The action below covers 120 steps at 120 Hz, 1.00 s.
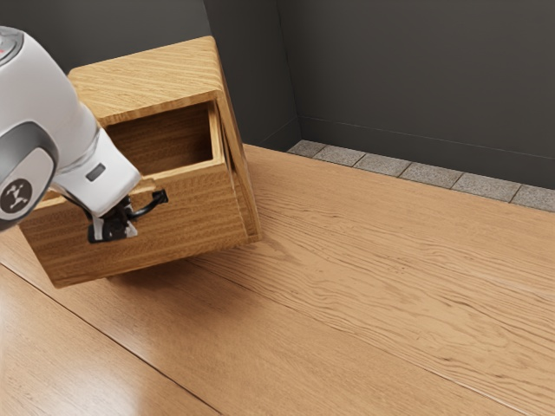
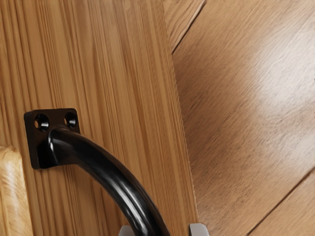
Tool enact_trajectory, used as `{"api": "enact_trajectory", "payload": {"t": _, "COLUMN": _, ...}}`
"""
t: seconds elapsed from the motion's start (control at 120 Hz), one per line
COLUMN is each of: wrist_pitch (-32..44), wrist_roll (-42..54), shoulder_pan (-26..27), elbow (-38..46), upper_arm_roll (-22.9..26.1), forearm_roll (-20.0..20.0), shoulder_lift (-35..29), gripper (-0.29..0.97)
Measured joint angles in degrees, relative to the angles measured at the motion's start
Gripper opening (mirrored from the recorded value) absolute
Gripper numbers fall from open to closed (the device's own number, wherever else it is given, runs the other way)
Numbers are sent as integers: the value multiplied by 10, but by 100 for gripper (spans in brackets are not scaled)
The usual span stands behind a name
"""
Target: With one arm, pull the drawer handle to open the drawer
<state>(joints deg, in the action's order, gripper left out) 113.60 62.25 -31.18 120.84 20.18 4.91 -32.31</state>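
Note:
A light wooden cabinet (image 1: 165,78) stands on the floor, and its drawer (image 1: 173,221) is pulled part way out, so the hollow inside shows from above. A black curved handle (image 1: 149,205) is screwed to the drawer front. My gripper (image 1: 113,229) reaches down onto that handle from the exterior view's left. In the wrist view the handle (image 2: 98,162) arcs from its screw plate (image 2: 51,123) down between my two grey fingertips (image 2: 199,229). It lies against one fingertip, and a gap shows beside the other. The gripper (image 2: 162,230) is open around the handle.
Wooden floor planks (image 1: 364,295) spread out to the exterior view's right and front. A dark wall (image 1: 416,69) with a strip of grey tiles (image 1: 434,173) at its foot runs behind. The cabinet's corner (image 1: 251,234) juts out beside the drawer.

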Motion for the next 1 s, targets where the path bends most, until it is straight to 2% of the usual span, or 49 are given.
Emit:
{"api": "enact_trajectory", "payload": {"t": 0.233, "wrist_pitch": -6, "wrist_roll": -7, "shoulder_pan": 0, "elbow": 1, "upper_arm_roll": 2, "forearm_roll": -3, "shoulder_lift": -4, "gripper": 5}}
{"api": "enact_trajectory", "payload": {"t": 0.508, "wrist_pitch": -16, "wrist_roll": -14, "shoulder_pan": 0, "elbow": -4, "upper_arm_roll": 2, "forearm_roll": -4, "shoulder_lift": -13, "gripper": 19}}
{"api": "enact_trajectory", "payload": {"t": 0.583, "wrist_pitch": -33, "wrist_roll": -15, "shoulder_pan": 0, "elbow": -36, "upper_arm_roll": 1, "forearm_roll": -4, "shoulder_lift": -26, "gripper": 21}}
{"api": "enact_trajectory", "payload": {"t": 0.642, "wrist_pitch": -62, "wrist_roll": -16, "shoulder_pan": 0, "elbow": -98, "upper_arm_roll": 2, "forearm_roll": -12, "shoulder_lift": -25, "gripper": 22}}
{"api": "enact_trajectory", "payload": {"t": 0.683, "wrist_pitch": -92, "wrist_roll": -17, "shoulder_pan": 0, "elbow": -163, "upper_arm_roll": 4, "forearm_roll": -28, "shoulder_lift": -3, "gripper": 28}}
{"api": "enact_trajectory", "payload": {"t": 0.733, "wrist_pitch": -140, "wrist_roll": -29, "shoulder_pan": 3, "elbow": -266, "upper_arm_roll": 21, "forearm_roll": -39, "shoulder_lift": 69, "gripper": 37}}
{"api": "enact_trajectory", "payload": {"t": 0.8, "wrist_pitch": -198, "wrist_roll": -77, "shoulder_pan": 41, "elbow": -355, "upper_arm_roll": 13, "forearm_roll": -37, "shoulder_lift": 153, "gripper": 45}}
{"api": "enact_trajectory", "payload": {"t": 0.875, "wrist_pitch": -246, "wrist_roll": -136, "shoulder_pan": 68, "elbow": -386, "upper_arm_roll": -6, "forearm_roll": -45, "shoulder_lift": 194, "gripper": 52}}
{"api": "enact_trajectory", "payload": {"t": 1.0, "wrist_pitch": -295, "wrist_roll": -220, "shoulder_pan": 76, "elbow": -396, "upper_arm_roll": -8, "forearm_roll": -61, "shoulder_lift": 209, "gripper": 60}}
